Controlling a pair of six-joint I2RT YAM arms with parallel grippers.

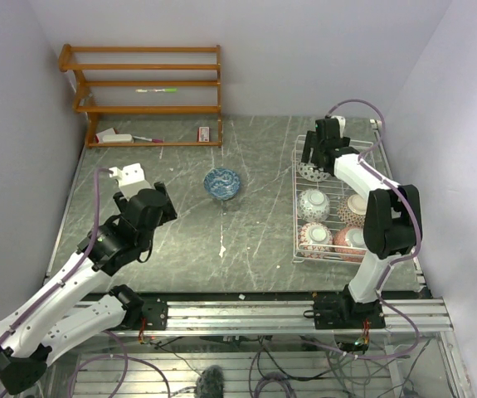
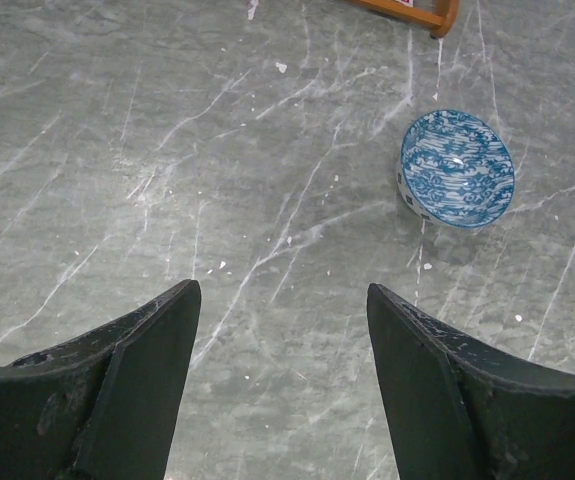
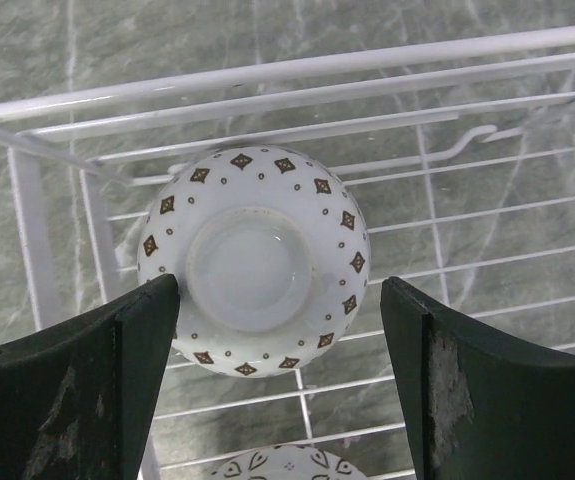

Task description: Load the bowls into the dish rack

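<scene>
Your left arm (image 1: pixel 64 290) reached forward and angled down, left fingers (image 2: pixel 137 370) spread wide apart. Your right arm (image 1: pixel 383 224) stretched far ahead, elbow raised, right fingers (image 3: pixel 97 370) parted wide too.

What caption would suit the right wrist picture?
Open right tool poised over an upside-down, diamond-patterned bowl in the white dish rack.

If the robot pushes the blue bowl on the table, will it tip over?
The blue bowl would probably slide rather than tip: it sits open side up on a smooth-looking table. It looks like glazed ceramic, so it is likely stiff, slippery and breakable if dropped.
</scene>
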